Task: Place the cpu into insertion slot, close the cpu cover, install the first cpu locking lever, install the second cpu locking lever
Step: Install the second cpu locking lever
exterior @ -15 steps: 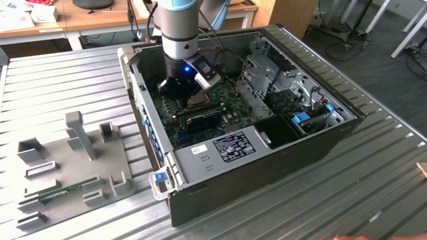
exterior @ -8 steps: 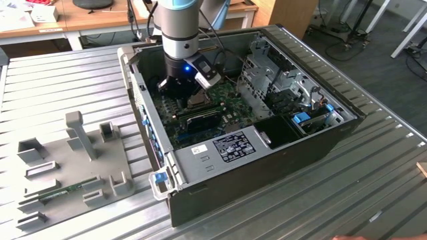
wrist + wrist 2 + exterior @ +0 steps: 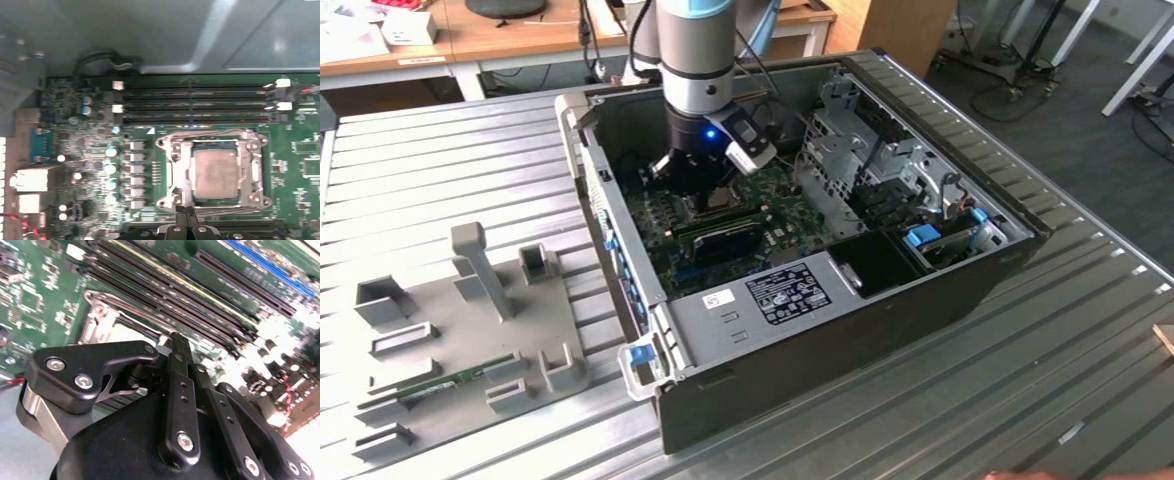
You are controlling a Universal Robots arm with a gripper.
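Observation:
The cpu [image 3: 216, 172] lies flat in the insertion slot [image 3: 166, 202] on the green motherboard [image 3: 781, 195]. The silvery cpu cover [image 3: 256, 170] sits down around the chip, which shows through its window. Thin wire levers run along two opposite edges of the socket, one [image 3: 205, 134] beside the memory slots and one [image 3: 235, 210] on the gripper's side. My gripper [image 3: 186, 214] hovers just at the socket's edge, fingers together with nothing seen between them. In the second wrist view the gripper [image 3: 178, 340] points at the slot's metal rim [image 3: 100, 322]. In the exterior view the gripper [image 3: 700, 195] reaches down into the open computer case.
Long black memory slots [image 3: 200, 102] run beside the socket. The case walls [image 3: 607, 230], the power supply [image 3: 774, 300] and the drive cage [image 3: 894, 170] box in the board. A grey fixture plate [image 3: 467, 330] with upright blocks lies on the metal table at the exterior view's left.

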